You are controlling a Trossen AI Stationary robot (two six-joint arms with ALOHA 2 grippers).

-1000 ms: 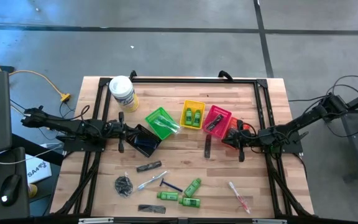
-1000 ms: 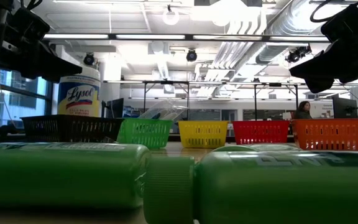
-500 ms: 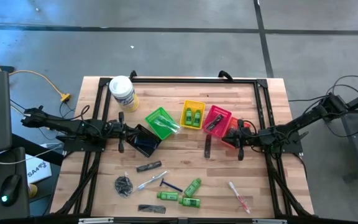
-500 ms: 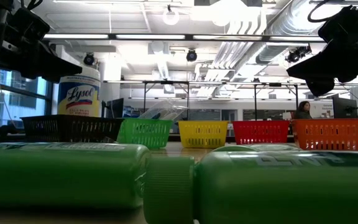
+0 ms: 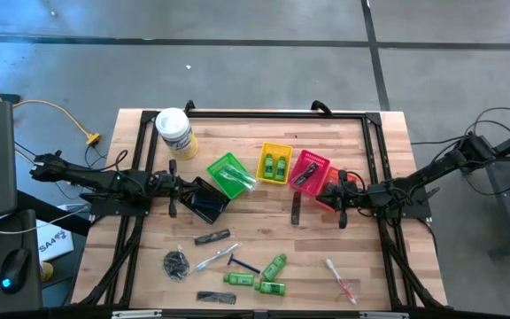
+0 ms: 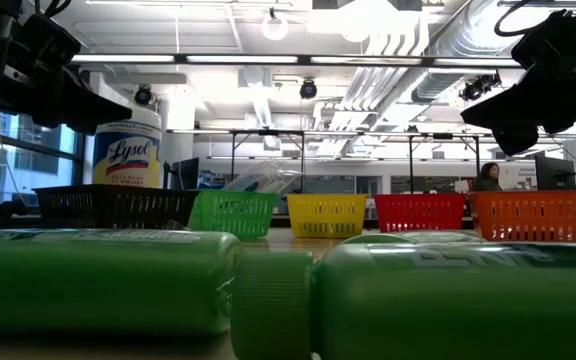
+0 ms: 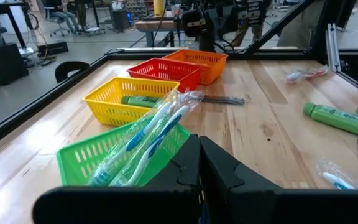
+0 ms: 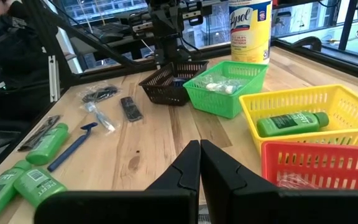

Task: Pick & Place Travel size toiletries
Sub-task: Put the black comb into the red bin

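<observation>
Both arms idle, fingers closed on nothing.
Left gripper [image 5: 172,188] beside black basket [image 5: 204,200]; right gripper [image 5: 343,203] at orange basket [image 5: 329,190]. Green bottles [image 5: 257,276], razor [image 5: 242,264], combs [image 5: 212,237] lie well clear of either.

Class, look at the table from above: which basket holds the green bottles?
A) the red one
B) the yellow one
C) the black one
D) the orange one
B: two green bottles lie inside the yellow basket; the right wrist view also shows one in it.
</observation>
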